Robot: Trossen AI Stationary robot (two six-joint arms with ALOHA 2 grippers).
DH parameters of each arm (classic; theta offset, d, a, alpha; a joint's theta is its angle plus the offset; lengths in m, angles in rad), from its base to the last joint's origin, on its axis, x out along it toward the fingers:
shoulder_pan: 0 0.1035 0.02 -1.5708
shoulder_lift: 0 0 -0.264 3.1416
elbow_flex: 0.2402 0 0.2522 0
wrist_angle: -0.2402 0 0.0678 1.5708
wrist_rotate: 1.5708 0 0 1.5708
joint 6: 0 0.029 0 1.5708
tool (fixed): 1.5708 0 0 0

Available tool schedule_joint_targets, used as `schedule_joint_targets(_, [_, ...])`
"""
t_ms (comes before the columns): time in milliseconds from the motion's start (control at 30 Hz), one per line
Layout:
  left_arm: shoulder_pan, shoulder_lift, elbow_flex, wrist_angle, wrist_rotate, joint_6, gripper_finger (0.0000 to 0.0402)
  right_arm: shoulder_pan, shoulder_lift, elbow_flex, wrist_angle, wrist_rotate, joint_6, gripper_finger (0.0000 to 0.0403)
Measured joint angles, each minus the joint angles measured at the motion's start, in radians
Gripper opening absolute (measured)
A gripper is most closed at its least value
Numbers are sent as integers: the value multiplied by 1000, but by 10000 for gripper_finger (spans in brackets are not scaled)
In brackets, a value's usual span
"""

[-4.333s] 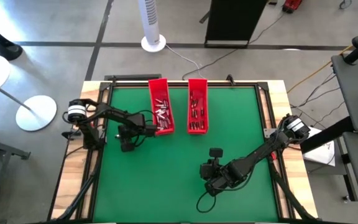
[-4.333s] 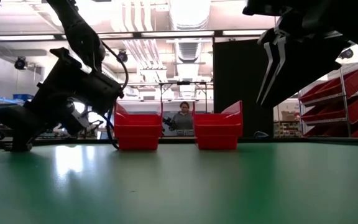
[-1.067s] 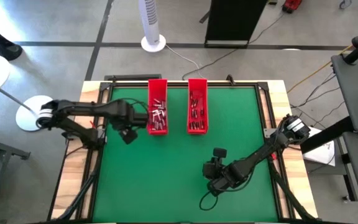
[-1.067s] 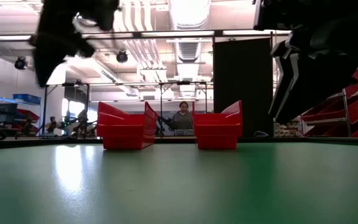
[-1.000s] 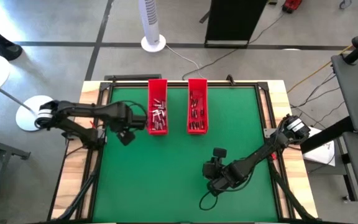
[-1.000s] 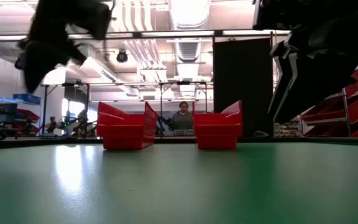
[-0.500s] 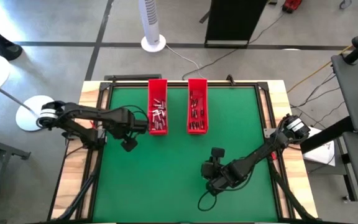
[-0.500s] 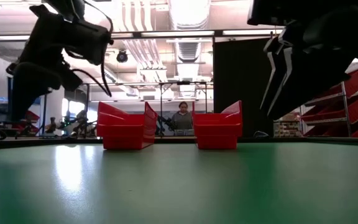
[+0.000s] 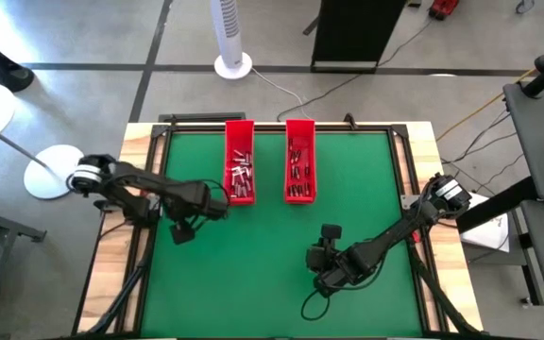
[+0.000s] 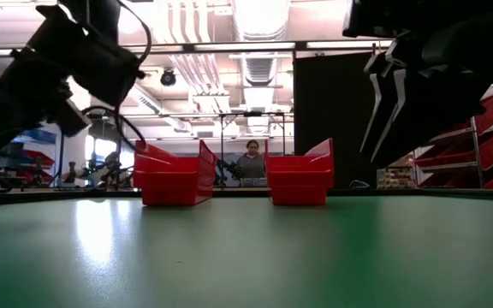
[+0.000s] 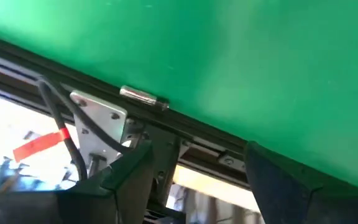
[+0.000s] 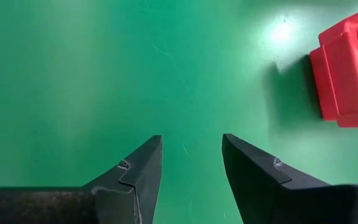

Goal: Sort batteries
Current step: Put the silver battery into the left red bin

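Two long red trays stand side by side at the far middle of the green mat, the left tray (image 9: 240,161) and the right tray (image 9: 299,161); both hold several small batteries (image 9: 241,174). One silvery battery (image 11: 144,97) lies alone at the mat's left border, against the black frame. My left gripper (image 9: 181,230) hovers open near that border, left of the left tray, its fingers (image 11: 131,173) spread wide and holding nothing. My right gripper (image 9: 327,232) hangs open over bare mat in front of the right tray, fingers (image 12: 143,163) pointing down, nothing between them.
The black frame rail (image 11: 185,127) with a metal bracket (image 11: 98,118) and cables runs along the mat's left border. Open green mat (image 9: 253,274) lies in front of the trays. A person (image 10: 251,164) shows far behind the table.
My left gripper has drawn away from the left tray's side, going toward the table's near and left edges and tipping toward the mat's left border. The left tray has shifted and turned straighter; the right tray has stayed in place.
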Motion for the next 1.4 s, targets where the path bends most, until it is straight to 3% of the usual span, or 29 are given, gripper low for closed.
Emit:
schedule_joint_targets(200, [-121, 91, -1, 30, 9, 44, 226, 0, 0, 0, 1, 0, 16, 175])
schedule_joint_targets(367, [-202, 132, -4, 2, -74, 95, 227, 2, 0, 0, 1, -1, 37, 185])
schedule_joint_targets(767, [-130, 115, -61, -62, -70, 89, 228, 2, 0, -1, 1, -5, 54, 188])
schedule_joint_targets(933, [-127, 10, -52, -68, -20, -16, 169, 2, 0, -3, -2, -7, 53, 191])
schedule_joint_targets(1167, [-112, -212, -65, -111, 91, -298, 15, 2, 0, -5, -2, -7, 53, 183])
schedule_joint_targets(1300, [-80, -335, -115, 0, 117, -520, 7, 2, 0, -6, 4, -7, 51, 176])
schedule_joint_targets(1400, [-64, -400, -112, 7, 42, -637, 1, 2, 0, -5, 6, -7, 48, 172])
